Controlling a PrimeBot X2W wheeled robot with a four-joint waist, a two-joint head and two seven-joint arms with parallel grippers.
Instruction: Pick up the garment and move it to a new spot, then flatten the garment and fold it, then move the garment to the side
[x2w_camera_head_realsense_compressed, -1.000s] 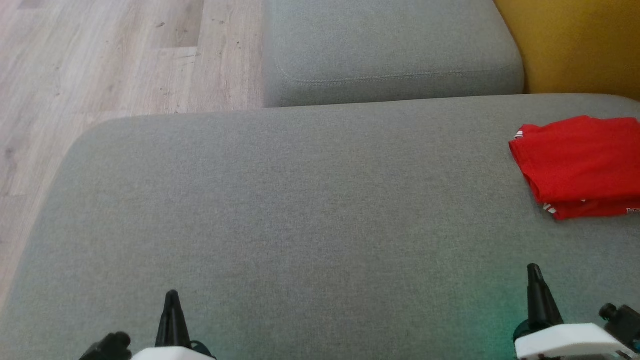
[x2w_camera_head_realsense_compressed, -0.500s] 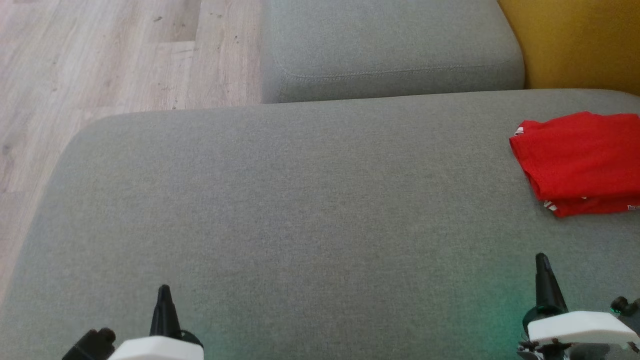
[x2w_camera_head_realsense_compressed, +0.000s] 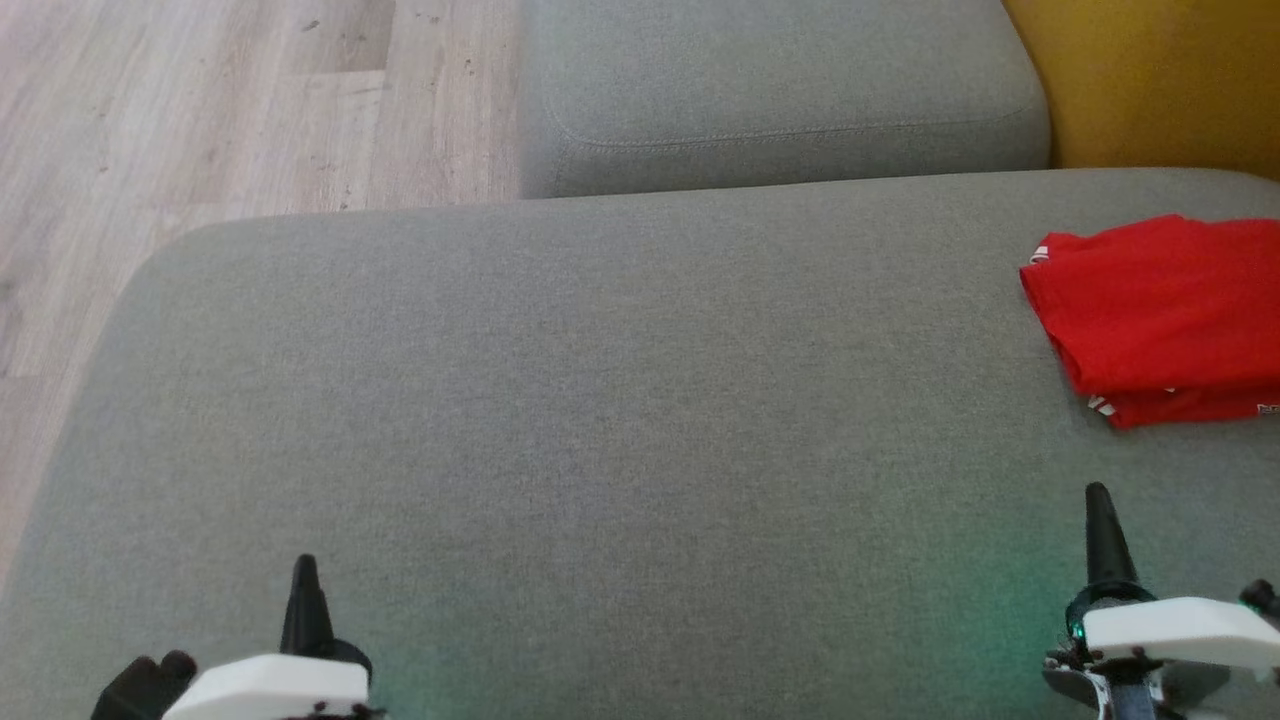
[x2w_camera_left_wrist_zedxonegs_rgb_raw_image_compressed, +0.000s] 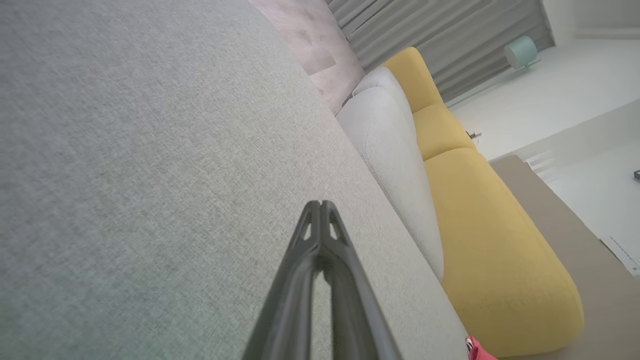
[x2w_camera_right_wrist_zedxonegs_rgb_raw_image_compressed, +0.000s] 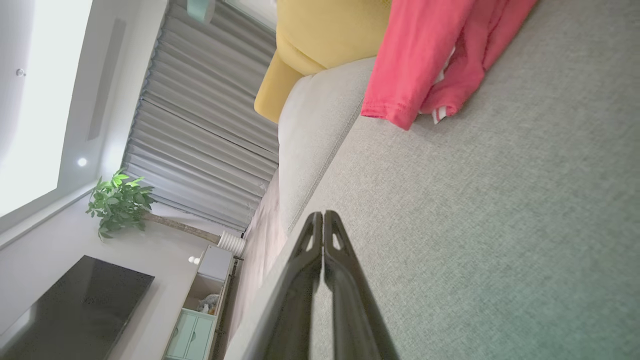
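Observation:
The garment (x2w_camera_head_realsense_compressed: 1160, 315) is red with small white stripes at one corner, folded into a flat stack at the far right of the grey cushion (x2w_camera_head_realsense_compressed: 600, 400). In the right wrist view the garment (x2w_camera_right_wrist_zedxonegs_rgb_raw_image_compressed: 425, 55) lies ahead of the fingers, and a sliver of the garment (x2w_camera_left_wrist_zedxonegs_rgb_raw_image_compressed: 477, 350) shows in the left wrist view. My left gripper (x2w_camera_head_realsense_compressed: 304, 575) hovers over the cushion's near left, shut and empty. My right gripper (x2w_camera_head_realsense_compressed: 1098, 505) is at the near right, shut and empty, a short way in front of the garment. Both wrist views show the left gripper (x2w_camera_left_wrist_zedxonegs_rgb_raw_image_compressed: 320, 205) and right gripper (x2w_camera_right_wrist_zedxonegs_rgb_raw_image_compressed: 320, 215) with tips pressed together.
A second grey cushion (x2w_camera_head_realsense_compressed: 780, 90) lies beyond the first. A yellow cushion (x2w_camera_head_realsense_compressed: 1150, 80) sits at the far right. Pale wooden floor (x2w_camera_head_realsense_compressed: 200, 120) runs along the left. Curtains (x2w_camera_right_wrist_zedxonegs_rgb_raw_image_compressed: 200, 125), a plant (x2w_camera_right_wrist_zedxonegs_rgb_raw_image_compressed: 117, 200) and a dark screen (x2w_camera_right_wrist_zedxonegs_rgb_raw_image_compressed: 75, 305) stand far off.
The head view has shifted slightly. Both grippers sit a little higher in the picture and further apart; they stay shut. The garment lies as before.

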